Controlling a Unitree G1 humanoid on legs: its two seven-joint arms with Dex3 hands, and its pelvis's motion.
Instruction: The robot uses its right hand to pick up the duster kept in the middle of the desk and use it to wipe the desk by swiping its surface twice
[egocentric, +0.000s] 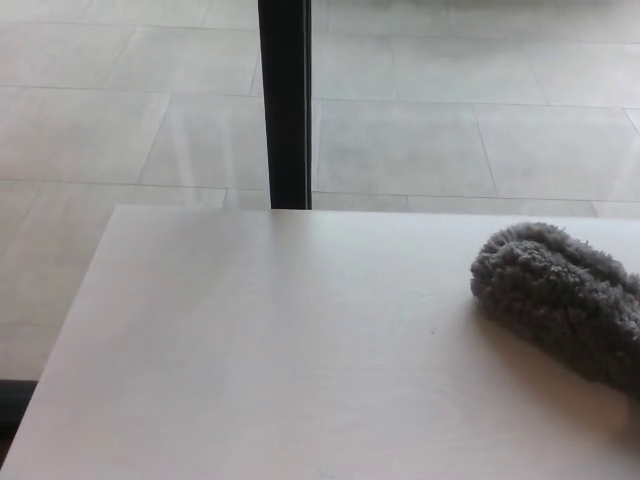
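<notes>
Neither hand is in frame rn, so we can't tell whether the R hand is gripping, open or closed; L hand isn't visible either. We only infer the R hand is on the duster bc the duster runs off the right edge, where that arm would come in.

Duster: grey, fluffy, lying at an angle on the tabletop, far right side, fuzzy tip pointing toward the middle, back end cut off by the frame edge. It looks to be touching the surface, w/ a soft shadow under it; we can't confirm contact along its full length.

Progress, our read: pickup looks done, since the duster is not at mid-desk but out at the right side. We judge it's mid-swipe or at the end of a stroke. Swipe count can't be read from this frame, so we can't say if it's pass 1 or 2. Left to do: whatever strokes remain across the surface.

Rest of the tabletop is pale and bare of other items. Beyond it: tiled floor and a dark vertical post behind the far edge.
</notes>
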